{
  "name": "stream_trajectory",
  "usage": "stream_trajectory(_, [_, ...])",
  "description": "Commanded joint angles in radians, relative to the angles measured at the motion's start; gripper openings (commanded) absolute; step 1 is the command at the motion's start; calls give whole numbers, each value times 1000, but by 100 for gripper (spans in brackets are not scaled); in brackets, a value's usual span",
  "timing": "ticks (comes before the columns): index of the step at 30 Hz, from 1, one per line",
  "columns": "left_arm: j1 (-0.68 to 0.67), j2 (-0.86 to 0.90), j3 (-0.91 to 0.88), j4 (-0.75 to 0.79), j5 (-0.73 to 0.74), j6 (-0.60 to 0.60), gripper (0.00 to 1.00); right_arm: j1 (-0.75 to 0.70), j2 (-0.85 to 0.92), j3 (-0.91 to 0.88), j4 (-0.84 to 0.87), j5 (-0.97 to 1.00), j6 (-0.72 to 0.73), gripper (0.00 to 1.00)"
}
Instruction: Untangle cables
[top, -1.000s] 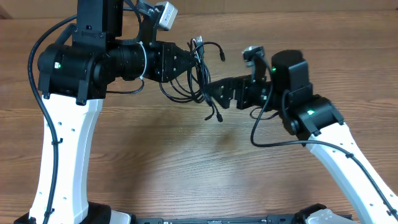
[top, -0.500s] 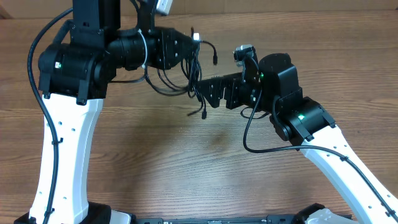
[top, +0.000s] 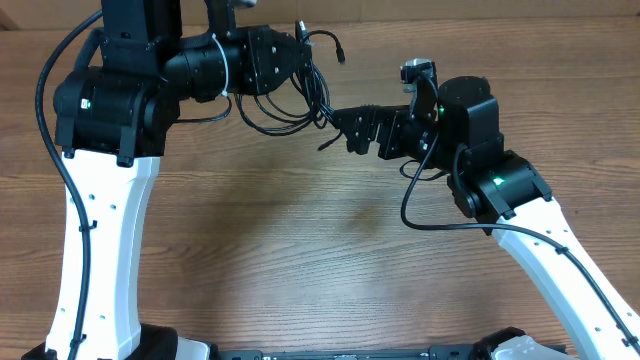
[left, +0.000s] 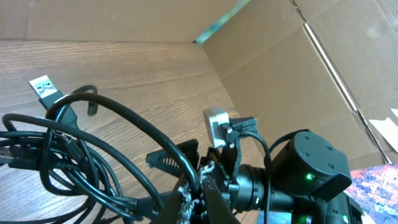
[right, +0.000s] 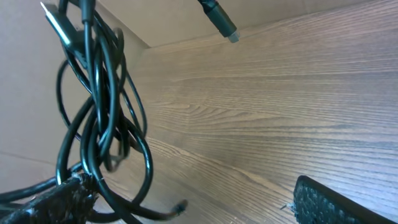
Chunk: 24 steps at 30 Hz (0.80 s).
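Note:
The cables (top: 318, 90) are a tangle of thin black wires hanging above the wooden table (top: 300, 260) near its far edge. My left gripper (top: 305, 65) is shut on one strand at the top of the bundle. The left wrist view shows its fingertips (left: 202, 193) pinching that wire, with loops (left: 68, 155) and a silver USB plug (left: 43, 87) spread to the left. My right gripper (top: 345, 130) is open beside the lower part of the tangle. In the right wrist view the cables (right: 93, 112) hang against its left finger (right: 53, 199), and a loose cable end reaches between the fingers (right: 186, 208).
Cardboard walls (left: 280, 68) stand along the far side of the table, close behind the cables. A loose plug end (right: 221, 25) dangles near the cardboard. The two arms face each other closely over the far middle of the table.
My left gripper has carried the cable bundle up and toward the far edge. The right gripper followed, staying open beside the tangle.

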Motion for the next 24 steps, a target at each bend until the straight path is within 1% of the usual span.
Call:
stream_trajectory(1, [5,-25,23,44,71,-33,4,8,3,19,-12,13,26,100])
stream_trajectory(4, [5,-33,23,77,106,-59,4,23,19,19,-11,14,27,100])
stream_trajectory(12, [5,-57,23,97,99,-73,4,65,89,19,8,13,31,100])
stream_trajectory(19, [3,-58,23,95,103,-74,4,78,90,19,106,3,32,100])
stream_trajectory(24, [3,-58,23,92,103,-74,4,60,90,19,167,6,43,100])
